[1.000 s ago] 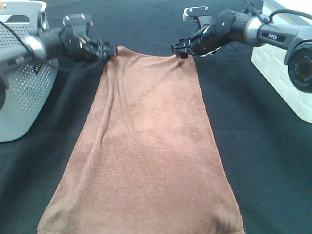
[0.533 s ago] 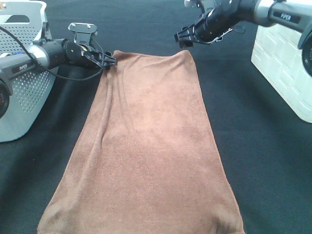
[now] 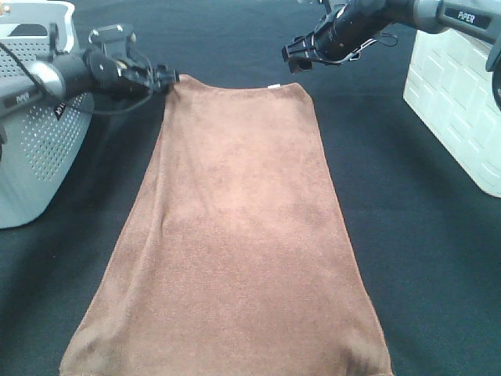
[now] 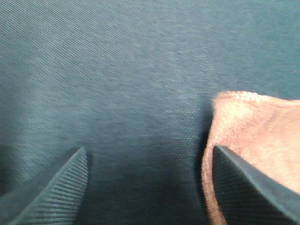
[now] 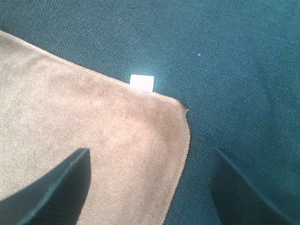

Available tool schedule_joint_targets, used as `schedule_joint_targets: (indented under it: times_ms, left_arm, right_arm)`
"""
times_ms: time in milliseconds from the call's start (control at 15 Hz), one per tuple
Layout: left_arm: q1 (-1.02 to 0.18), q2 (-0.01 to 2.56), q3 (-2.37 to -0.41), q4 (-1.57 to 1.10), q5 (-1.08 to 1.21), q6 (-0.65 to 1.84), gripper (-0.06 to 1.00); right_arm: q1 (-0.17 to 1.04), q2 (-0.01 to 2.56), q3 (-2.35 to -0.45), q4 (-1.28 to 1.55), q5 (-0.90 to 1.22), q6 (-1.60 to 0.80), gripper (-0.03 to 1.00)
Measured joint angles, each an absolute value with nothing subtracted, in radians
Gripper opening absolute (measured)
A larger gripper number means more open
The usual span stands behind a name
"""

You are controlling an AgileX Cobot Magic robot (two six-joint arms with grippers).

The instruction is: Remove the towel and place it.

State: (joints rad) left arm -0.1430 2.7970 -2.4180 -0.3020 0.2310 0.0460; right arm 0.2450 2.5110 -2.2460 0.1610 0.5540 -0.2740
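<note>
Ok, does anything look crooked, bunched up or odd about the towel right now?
Nothing much stands out. The towel lies spread flat on the dark table cover, white tag at its far edge. Only the far left corner looks slightly lifted or curled beside the open left gripper.

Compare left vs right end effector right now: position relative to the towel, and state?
Left end effector sits low at the towel's far left corner, one fingertip over the towel edge. Right end effector is lifted above and beyond the far right corner, clear of the cloth, looking down on the white tag. Shared: both are open and hold nothing; the towel lies flat on the dark table.
</note>
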Motion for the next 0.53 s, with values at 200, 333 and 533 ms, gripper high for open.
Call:
schedule_joint_targets:
  times_ms: [200, 333, 533]
  left_arm:
    - [-0.159, 2.731, -2.418, -0.313, 0.225, 0.051, 0.69]
    - [-0.165, 2.686, -2.418, -0.313, 0.234, 0.081, 0.69]
    - [-0.165, 2.612, -2.418, -0.271, 0.407, 0.103, 0.69]
  right_arm:
    - [0.245, 2.477, -2.246, 0.16, 0.563, -0.274, 0.69]
    - [0.245, 2.444, -2.246, 0.161, 0.61, -0.274, 0.69]
    - [0.245, 2.377, -2.246, 0.16, 0.758, -0.258, 0.69]
